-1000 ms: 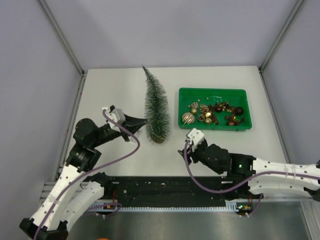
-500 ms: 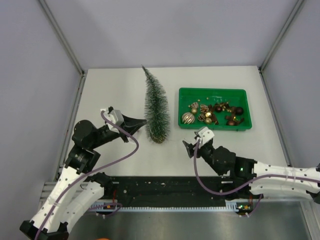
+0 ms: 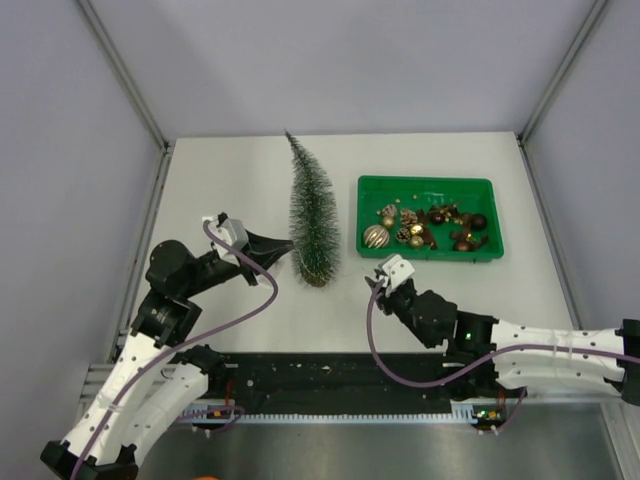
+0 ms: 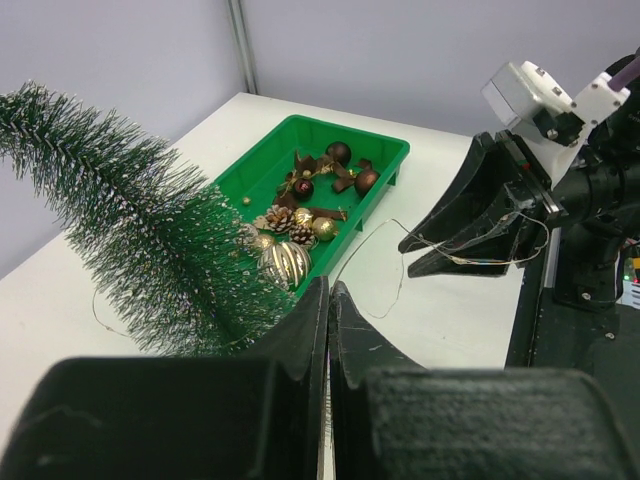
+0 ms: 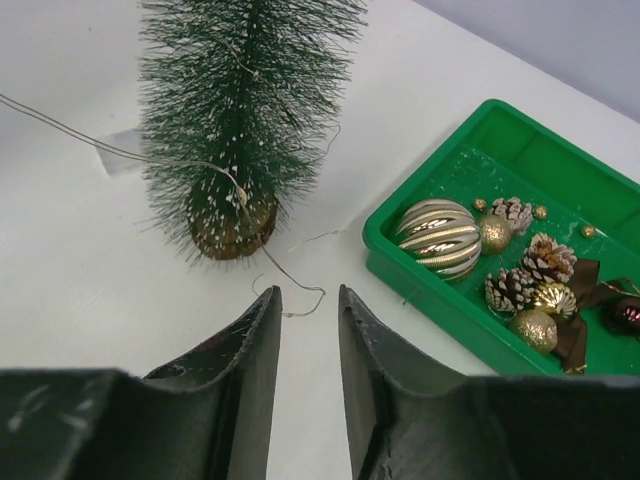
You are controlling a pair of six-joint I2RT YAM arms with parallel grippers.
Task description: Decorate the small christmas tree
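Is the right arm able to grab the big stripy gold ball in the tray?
Probably yes. The right gripper sits just short of the green tray, and the gold ball lies uncovered in its nearest corner. It only needs to clear the wall.

Light is bright, even and diffuse, falling from overhead. The pale desk (image 3: 220, 190) is evenly lit out to its edges, with no hard shadows. The small christmas tree (image 5: 240, 110) throws only a faint, soft shade around its base. The ribbed gold ball (image 5: 438, 237) and the glossy green tray (image 5: 425, 295) carry small white highlights. In both wrist views the near jaws are dark and blurred, while things farther off are sharp. The overhead view is softer, and small ornaments lose detail.
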